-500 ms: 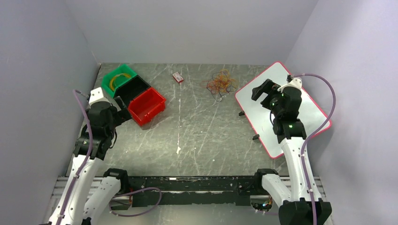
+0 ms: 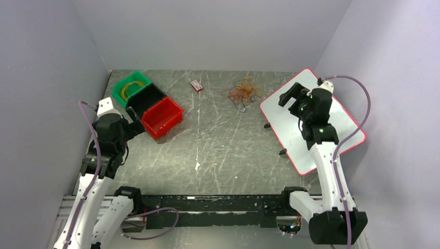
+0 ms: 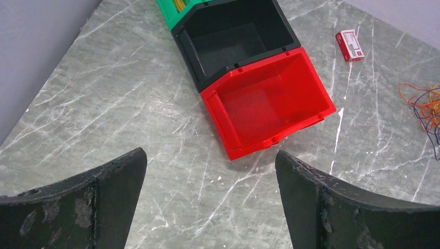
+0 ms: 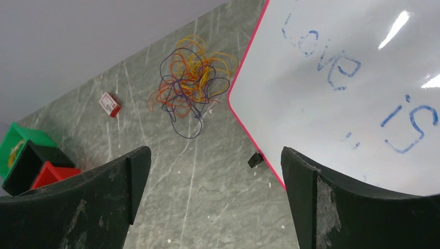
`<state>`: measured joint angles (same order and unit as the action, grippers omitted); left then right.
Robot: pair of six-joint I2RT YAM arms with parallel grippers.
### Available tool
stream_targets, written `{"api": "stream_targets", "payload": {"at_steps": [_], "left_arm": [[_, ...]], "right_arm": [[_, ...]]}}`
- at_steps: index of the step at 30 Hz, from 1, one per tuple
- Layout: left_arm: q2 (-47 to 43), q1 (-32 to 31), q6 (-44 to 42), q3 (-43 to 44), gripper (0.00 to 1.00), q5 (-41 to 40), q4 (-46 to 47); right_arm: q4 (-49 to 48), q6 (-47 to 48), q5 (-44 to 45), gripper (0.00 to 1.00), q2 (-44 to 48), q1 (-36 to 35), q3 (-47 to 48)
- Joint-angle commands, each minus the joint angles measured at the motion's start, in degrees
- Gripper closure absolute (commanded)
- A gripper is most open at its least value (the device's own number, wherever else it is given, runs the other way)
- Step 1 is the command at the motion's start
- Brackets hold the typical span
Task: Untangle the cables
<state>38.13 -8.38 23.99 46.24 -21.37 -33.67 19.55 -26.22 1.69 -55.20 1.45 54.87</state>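
Cables (image 2: 244,93) were one tangled clump on the worktop (image 2: 218,150), far side, right of centre, near the back wall. Loops of orange, yellow, red and dark wire were all crossed over each other; I couldn't separate individual strands in the overhead view. In the right wrist view the clump (image 4: 192,85) sat just beside the left corner of the whiteboard (image 4: 337,78); whether it touched the frame, couldn't tell. One dark loop hung out on the near side of the pile. Nothing was gripping the cables.

My right hand (image 2: 289,96) was up in the air over the whiteboard's (image 2: 332,124) left portion, pointed toward the clump. Its fingers were spread wide and held nothing, with bare worktop between the fingertips in the right wrist view (image 4: 215,153). The board had a red frame and blue handwriting. A small black block (image 4: 254,160) sat at its left edge.

A small red-and-white box (image 2: 196,85) lay left of the clump, apart from it, also near the back.

My left hand (image 2: 136,119) was well apart from the cables, on the left side, above the worktop just short of the red bin (image 2: 165,116). Its fingers were also spread wide and held nothing (image 3: 210,155). Three bins stood in a diagonal row, touching: red bin nearest, black bin (image 2: 148,97) in the middle, green bin (image 2: 131,85) at the back. The red and black bins looked bare inside in the left wrist view. The green bin had something yellow in it, too small to identify. The edge of the clump (image 3: 423,106) showed at the far right of that view.
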Motion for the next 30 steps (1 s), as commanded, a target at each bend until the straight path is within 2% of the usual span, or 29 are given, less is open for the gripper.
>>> {"api": "stream_targets", "payload": {"at_steps": [1,5,10,13,26,30], "left_arm": [[-0.3,0.6,-0.1,1.4,0.02,0.1,1.1],[-1.1,0.7,-0.3,1.1,0.02,1.1,1.6],[-0.8,0.7,-0.4,1.1,0.03,2.1,1.8],[-0.6,0.8,-0.5,1.2,0.04,2.2,1.8],[-1.0,1.2,-0.7,1.0,0.04,2.4,1.9],[-1.0,1.4,-0.8,0.9,0.05,2.6,2.0]], "right_arm": [[3.7,3.7,-3.3,0.0,-5.8,0.4,5.9],[3.6,5.9,-2.4,0.0,-11.5,-2.7,9.0],[5.8,11.5,2.3,0.0,-23.8,-12.1,17.6],[4.8,13.7,1.5,0.0,-30.8,-15.5,21.9],[3.3,25.7,-8.9,0.0,-57.6,-16.4,38.6],[1.5,27.5,-7.5,0.0,-62.2,-16.3,40.7]]}}
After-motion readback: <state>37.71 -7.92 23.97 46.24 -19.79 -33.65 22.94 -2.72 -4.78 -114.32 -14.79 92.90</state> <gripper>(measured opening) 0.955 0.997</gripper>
